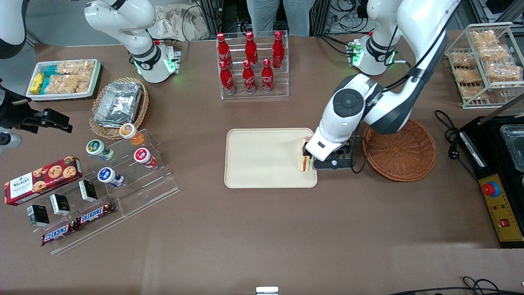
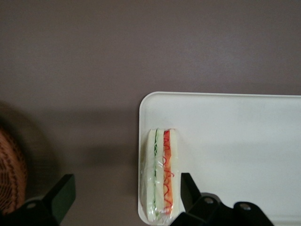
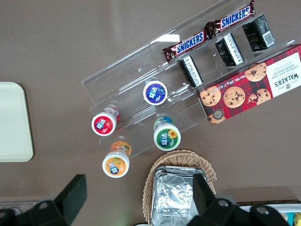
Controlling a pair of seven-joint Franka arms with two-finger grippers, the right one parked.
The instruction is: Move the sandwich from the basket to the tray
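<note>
The sandwich (image 1: 306, 163) stands on edge on the cream tray (image 1: 262, 157), at the tray's rim nearest the reddish-brown basket (image 1: 403, 151), which holds nothing. In the left wrist view the sandwich (image 2: 161, 176) sits by the tray's (image 2: 235, 141) rounded corner, its orange-red and green filling showing. My left gripper (image 1: 311, 160) hangs high over it and is open (image 2: 125, 190). One finger (image 2: 188, 188) is high above the sandwich's side. The other finger (image 2: 61, 193) is well clear of it, over the table. A part of the basket (image 2: 9, 174) also shows in this view.
A clear rack of cola bottles (image 1: 251, 65) stands farther from the front camera than the tray. A tan basket of foil containers (image 1: 118, 104), acrylic steps with cups (image 1: 123, 164) and snack bars lie toward the parked arm's end. A black machine (image 1: 499, 176) and wire rack (image 1: 485, 61) flank the basket.
</note>
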